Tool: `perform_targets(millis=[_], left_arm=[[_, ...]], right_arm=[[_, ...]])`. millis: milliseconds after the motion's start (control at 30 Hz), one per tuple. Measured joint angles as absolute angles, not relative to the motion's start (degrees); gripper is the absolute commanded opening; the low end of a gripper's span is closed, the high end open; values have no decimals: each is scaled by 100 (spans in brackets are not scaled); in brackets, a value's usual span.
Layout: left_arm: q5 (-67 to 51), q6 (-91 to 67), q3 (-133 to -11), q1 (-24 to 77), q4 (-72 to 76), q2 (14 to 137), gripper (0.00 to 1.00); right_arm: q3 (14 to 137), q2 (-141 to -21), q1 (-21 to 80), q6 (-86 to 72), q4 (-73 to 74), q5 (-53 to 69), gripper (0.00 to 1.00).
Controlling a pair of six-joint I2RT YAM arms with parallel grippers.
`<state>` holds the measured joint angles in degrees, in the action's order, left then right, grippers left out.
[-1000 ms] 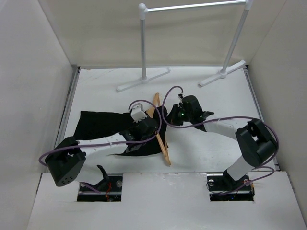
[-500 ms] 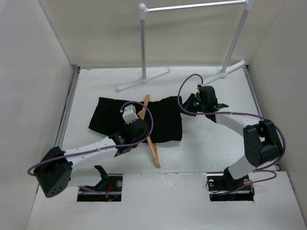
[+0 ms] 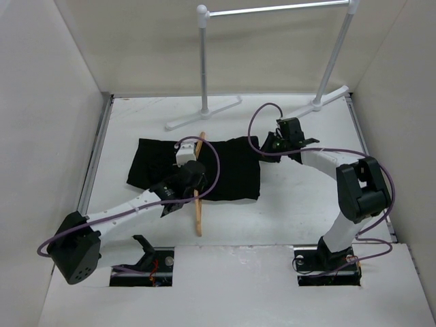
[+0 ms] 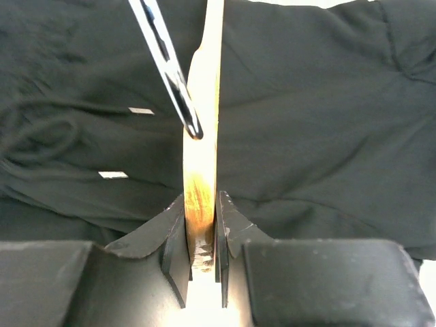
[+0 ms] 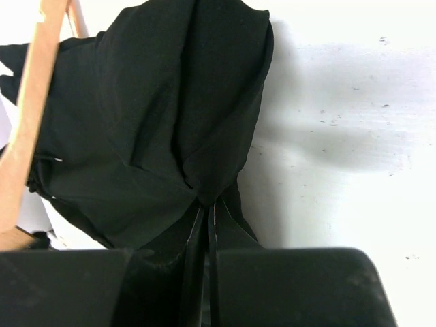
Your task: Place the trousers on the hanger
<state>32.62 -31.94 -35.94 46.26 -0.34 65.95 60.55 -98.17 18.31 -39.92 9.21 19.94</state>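
Your left wrist view settles what the overhead cannot: the left gripper (image 4: 201,218) pinches the hanger (image 4: 204,136), seen edge-on. The right gripper (image 5: 206,218) is clamped on a bunched edge of the trousers (image 3: 231,170), which lie flat before the rail stand (image 3: 204,68). Overhead, your left arm hides the hanger's middle.

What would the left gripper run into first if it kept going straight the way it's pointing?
Likely the trousers: the left gripper, shut on the hanger, points along the wood with black cloth spread just ahead. Its height above the cloth is unclear.
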Motion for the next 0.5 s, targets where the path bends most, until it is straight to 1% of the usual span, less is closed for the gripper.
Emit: perform_targets(millis=[267, 333, 400, 500], left_arm=[[3262, -2366, -3774, 4211, 486, 7072, 3], [3256, -2320, -3826, 4141, 622, 7188, 3], [3258, -2292, -3898, 4143, 639, 7269, 3], [3286, -2270, -3997, 4224, 565, 7290, 2]], right_arm=[[6064, -9828, 1728, -3896, 1009, 1920, 8], [6064, -9832, 1717, -3896, 1013, 1890, 10], [6064, -9832, 1717, -3894, 1011, 1876, 20], [6064, -9832, 1717, -3896, 1015, 1778, 45]])
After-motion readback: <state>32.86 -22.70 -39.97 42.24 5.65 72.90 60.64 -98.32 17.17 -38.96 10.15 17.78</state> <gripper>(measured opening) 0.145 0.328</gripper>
